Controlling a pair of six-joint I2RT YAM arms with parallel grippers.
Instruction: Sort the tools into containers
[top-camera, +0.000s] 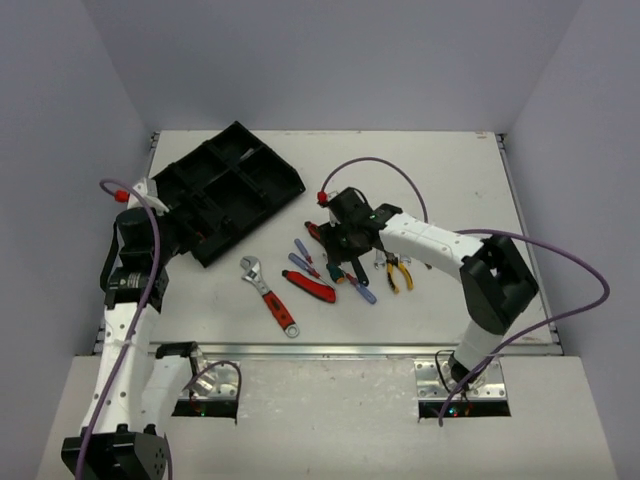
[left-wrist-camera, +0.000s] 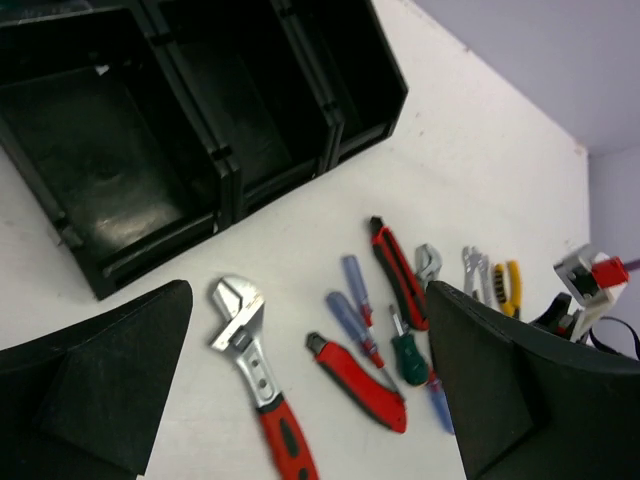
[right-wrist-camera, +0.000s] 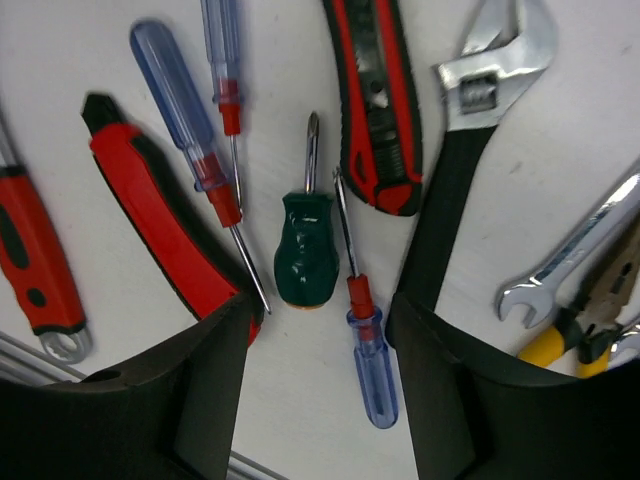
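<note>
The black divided tray (top-camera: 228, 186) lies at the back left, its compartments empty in the left wrist view (left-wrist-camera: 226, 172). The tools lie mid-table: a red-handled adjustable wrench (top-camera: 270, 295), two red utility knives (right-wrist-camera: 160, 220) (right-wrist-camera: 375, 110), a green screwdriver (right-wrist-camera: 307, 250), blue screwdrivers (right-wrist-camera: 190, 130) (right-wrist-camera: 372, 365), a black-handled wrench (right-wrist-camera: 460, 180), a silver spanner (right-wrist-camera: 570, 255) and yellow pliers (top-camera: 398, 272). My right gripper (right-wrist-camera: 318, 312) is open, low over the green and blue screwdrivers, holding nothing. My left gripper (left-wrist-camera: 300, 330) is open and empty, raised by the tray's near corner.
The table's metal front edge (top-camera: 350, 350) runs just below the tools. White table surface lies right of the pliers and behind the tools. The right arm's purple cable (top-camera: 375, 165) loops over the table behind the gripper.
</note>
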